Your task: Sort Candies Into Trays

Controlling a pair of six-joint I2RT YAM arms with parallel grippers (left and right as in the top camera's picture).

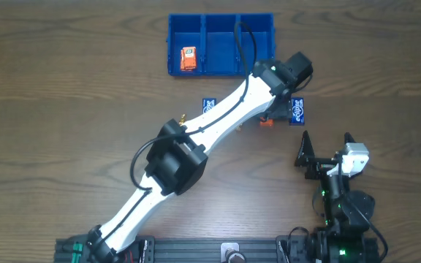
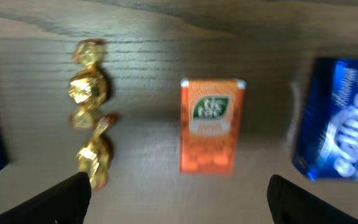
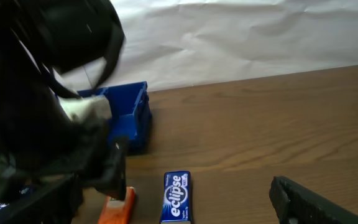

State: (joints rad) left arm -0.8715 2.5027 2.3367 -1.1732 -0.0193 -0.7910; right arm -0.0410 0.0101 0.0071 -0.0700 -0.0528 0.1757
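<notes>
A blue three-compartment tray point(image 1: 221, 22) stands at the far centre, with one orange candy box point(image 1: 188, 58) in its left compartment. My left gripper point(image 2: 176, 202) hangs open above a second orange candy box point(image 2: 212, 124) that lies on the table point(image 1: 265, 122). Beside that box lie two gold wrapped candies point(image 2: 89, 84) point(image 2: 95, 154) on one side and a blue gum pack point(image 2: 340, 121) point(image 1: 297, 111) on the other. Another blue pack point(image 1: 209, 104) lies left of the arm. My right gripper point(image 1: 324, 146) stands open near the front right with nothing in it.
The left arm point(image 1: 218, 120) stretches diagonally across the table's middle and stands large in the right wrist view point(image 3: 42, 93). A white wall rises behind the table's far edge point(image 3: 247, 43). Bare wood lies at the left and far right.
</notes>
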